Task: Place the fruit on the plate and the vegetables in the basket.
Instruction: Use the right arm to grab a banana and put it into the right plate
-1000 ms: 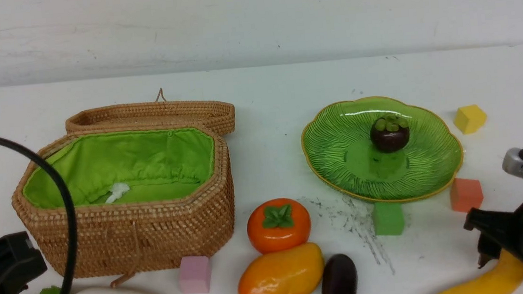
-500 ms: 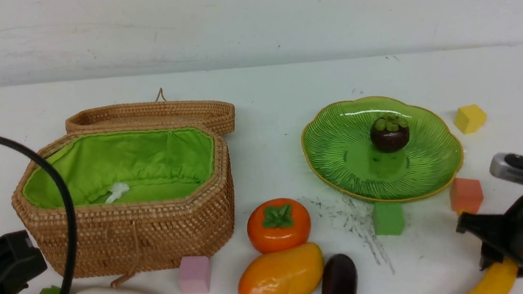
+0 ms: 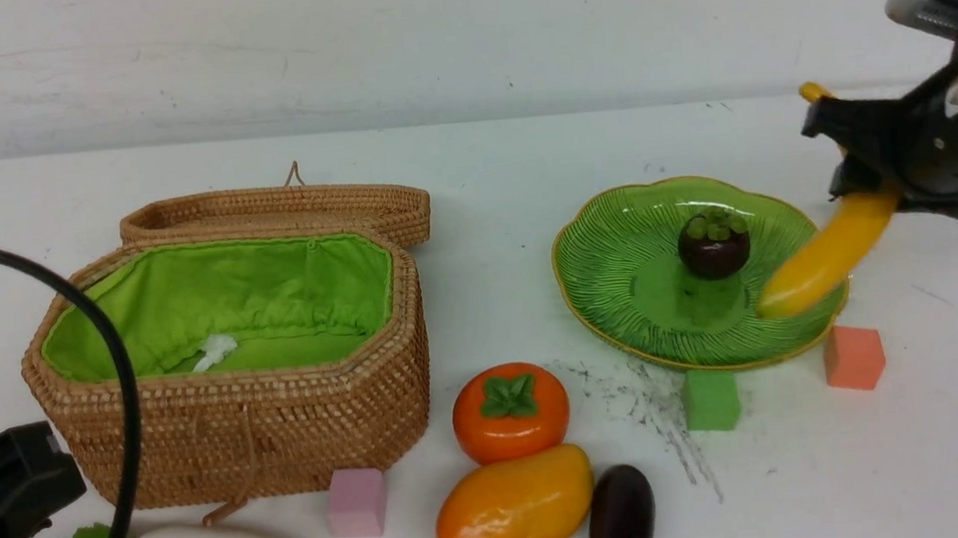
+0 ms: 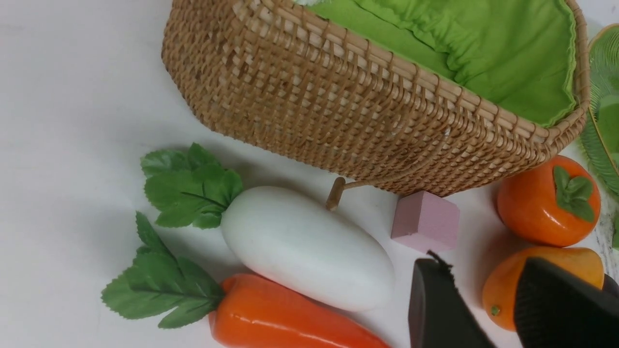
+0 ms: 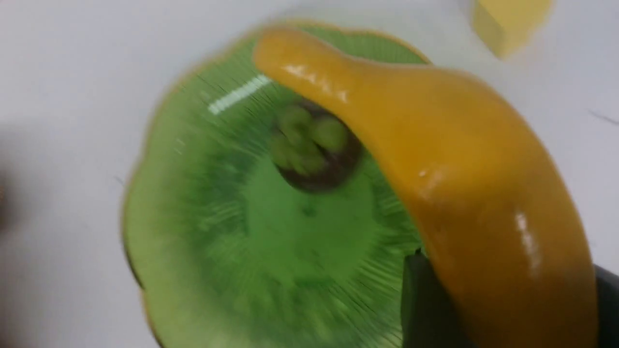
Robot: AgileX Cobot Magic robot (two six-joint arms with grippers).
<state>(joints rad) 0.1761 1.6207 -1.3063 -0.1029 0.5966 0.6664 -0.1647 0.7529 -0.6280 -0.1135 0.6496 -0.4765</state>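
My right gripper (image 3: pixel 870 183) is shut on the yellow banana (image 3: pixel 825 256) and holds it in the air over the right rim of the green plate (image 3: pixel 620 291). The mangosteen (image 3: pixel 713 244) sits on the plate; the banana (image 5: pixel 435 159) hangs above it in the blurred right wrist view. The persimmon (image 3: pixel 510 411), mango (image 3: pixel 513 509) and eggplant (image 3: pixel 620 518) lie in front. The radish (image 4: pixel 304 246) and carrot (image 4: pixel 280 319) lie by the open basket (image 3: pixel 240 411). My left gripper (image 4: pixel 478 295) is open and empty, above the table near the radish.
Foam cubes lie about: pink (image 3: pixel 357 501) by the basket, green (image 3: pixel 711 399) and salmon (image 3: pixel 853 357) at the plate's front rim, yellow (image 5: pixel 508 19) beyond the plate. The basket lid (image 3: pixel 274 209) lies open behind it. A black cable (image 3: pixel 120 378) arcs at the left.
My right gripper has lifted the banana from the table's front right and carried it up and back, over the plate's right rim. The left arm has not moved.
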